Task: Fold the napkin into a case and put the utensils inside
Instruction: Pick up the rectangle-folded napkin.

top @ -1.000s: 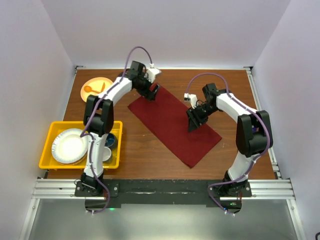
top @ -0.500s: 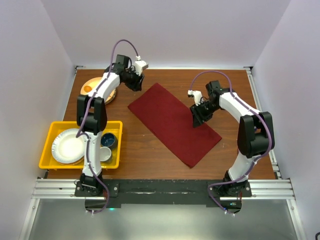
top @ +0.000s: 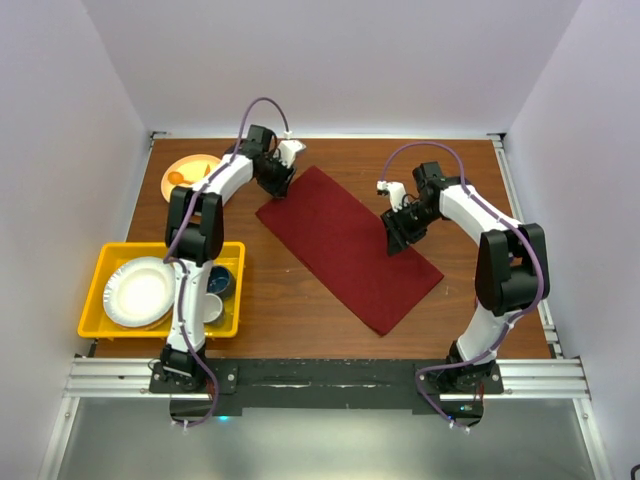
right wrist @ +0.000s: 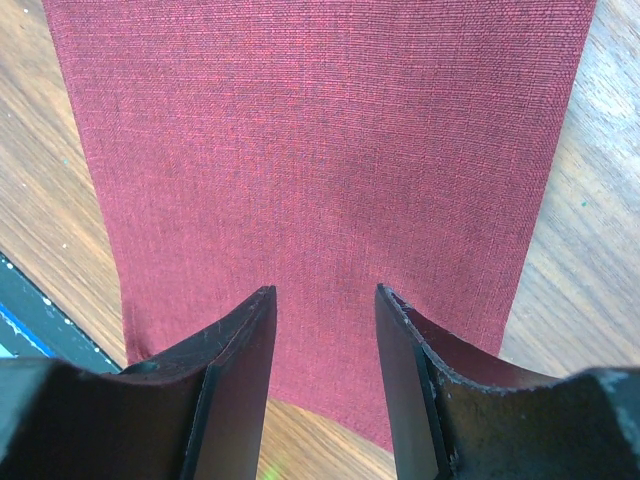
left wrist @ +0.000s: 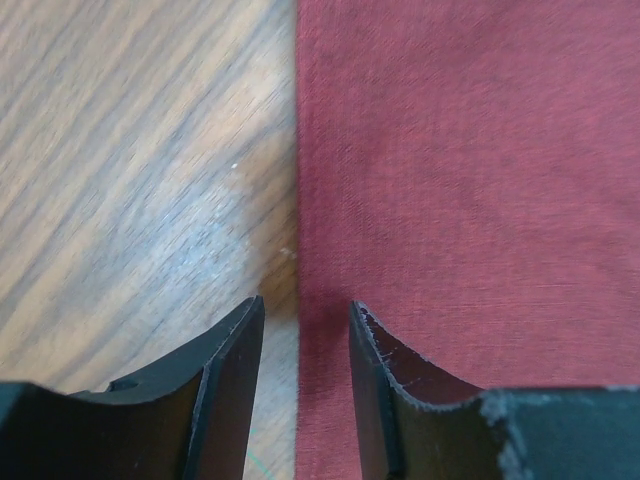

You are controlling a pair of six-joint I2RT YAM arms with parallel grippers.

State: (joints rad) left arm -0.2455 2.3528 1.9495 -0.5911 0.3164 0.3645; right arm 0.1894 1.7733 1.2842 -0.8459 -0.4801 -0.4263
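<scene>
The maroon napkin point(top: 348, 245) lies flat on the wooden table as a long slanted rectangle. My left gripper point(top: 277, 188) hovers low at its far-left edge. In the left wrist view the left gripper point(left wrist: 305, 302) is open, and the napkin point(left wrist: 460, 180) edge runs through the gap with nothing pinched. My right gripper point(top: 393, 240) is over the napkin's right side. In the right wrist view the right gripper point(right wrist: 326, 290) is open above the napkin point(right wrist: 320, 140), with nothing between its fingers. No case shows, and the utensils are on the orange plate.
An orange plate point(top: 190, 165) with an orange spoon and fork sits at the far left of the table. A yellow tray point(top: 96, 277) at the left holds a white plate point(top: 140, 292) and cups point(top: 216, 285). Bare wood surrounds the napkin.
My left gripper swung out toward the orange plate and came back to the napkin's far-left edge, its jaws narrowing. My right gripper shifted slightly up along the napkin's right side.
</scene>
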